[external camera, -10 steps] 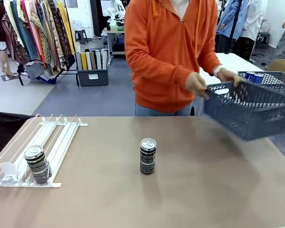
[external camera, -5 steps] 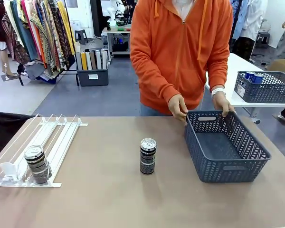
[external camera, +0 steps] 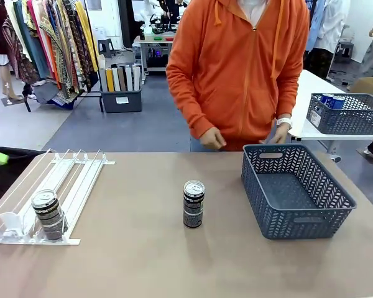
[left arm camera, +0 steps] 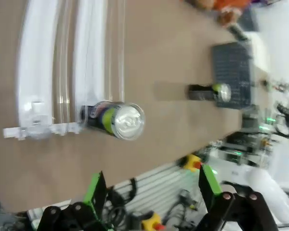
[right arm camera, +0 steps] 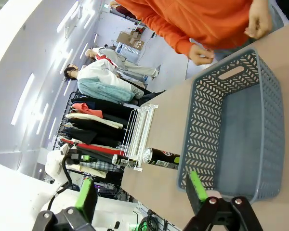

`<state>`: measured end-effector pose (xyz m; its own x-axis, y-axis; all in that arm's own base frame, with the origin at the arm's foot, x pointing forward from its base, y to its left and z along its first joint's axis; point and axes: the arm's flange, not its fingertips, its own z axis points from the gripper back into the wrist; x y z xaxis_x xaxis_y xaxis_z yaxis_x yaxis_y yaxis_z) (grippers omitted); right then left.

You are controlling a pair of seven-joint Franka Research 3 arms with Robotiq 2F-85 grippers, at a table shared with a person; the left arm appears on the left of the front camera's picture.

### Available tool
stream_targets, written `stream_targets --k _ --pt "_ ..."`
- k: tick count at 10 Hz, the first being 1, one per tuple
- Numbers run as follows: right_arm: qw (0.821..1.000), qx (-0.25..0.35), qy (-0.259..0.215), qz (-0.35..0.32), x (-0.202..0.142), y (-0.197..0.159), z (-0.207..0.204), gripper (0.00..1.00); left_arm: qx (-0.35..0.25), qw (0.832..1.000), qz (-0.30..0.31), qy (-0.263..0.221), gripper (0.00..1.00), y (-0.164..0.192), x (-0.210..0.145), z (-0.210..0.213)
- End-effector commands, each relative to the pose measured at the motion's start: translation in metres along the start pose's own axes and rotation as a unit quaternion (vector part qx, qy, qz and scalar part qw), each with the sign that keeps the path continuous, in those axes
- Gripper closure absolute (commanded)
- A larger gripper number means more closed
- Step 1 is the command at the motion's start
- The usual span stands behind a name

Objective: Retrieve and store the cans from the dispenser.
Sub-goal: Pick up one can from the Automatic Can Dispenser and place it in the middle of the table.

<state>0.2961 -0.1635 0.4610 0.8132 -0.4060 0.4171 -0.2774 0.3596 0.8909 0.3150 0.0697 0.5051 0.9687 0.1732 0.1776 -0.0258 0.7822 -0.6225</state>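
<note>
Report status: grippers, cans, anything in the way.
Left gripper, right gripper open, empty. One can at dispenser near end, second can upright mid-table. Basket empty, person's hand behind it.

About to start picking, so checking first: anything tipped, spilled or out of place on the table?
Nothing stands out. One can sits at the rack's near end, another can stands upright mid-table, and the basket sits flat, nothing inside.

- Left gripper [left arm camera: 151, 185]: jaws spread wide, green pads facing each other.
- Right gripper [right arm camera: 142, 190]: jaws wide apart as well, fingers splayed outward.
</note>
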Motion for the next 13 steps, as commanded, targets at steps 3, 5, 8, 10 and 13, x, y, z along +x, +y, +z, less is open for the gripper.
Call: stream_targets --k 3,5,8,10,13 --pt "1.0 0.011 -0.013 0.006 0.003 0.002 -0.003 0.0 0.339 0.933 -0.021 0.118 0.0 -0.082 0.019 -0.05" --pt "1.0 0.011 -0.013 0.006 0.003 0.002 -0.003 0.0 0.345 0.93 -0.044 0.117 0.0 -0.101 0.023 -0.066" --pt "1.0 0.011 -0.013 0.006 0.003 0.002 -0.003 0.0 0.309 0.948 -0.016 0.074 0.0 -0.091 0.012 -0.064" --pt "1.0 0.011 -0.013 0.006 0.003 0.002 -0.003 0.0 0.32 0.943 -0.026 0.091 0.0 -0.095 0.017 -0.065" --pt "1.0 0.011 -0.013 0.006 0.003 0.002 -0.003 0.0 0.344 0.936 0.006 0.072 0.0 -0.089 0.021 -0.131"
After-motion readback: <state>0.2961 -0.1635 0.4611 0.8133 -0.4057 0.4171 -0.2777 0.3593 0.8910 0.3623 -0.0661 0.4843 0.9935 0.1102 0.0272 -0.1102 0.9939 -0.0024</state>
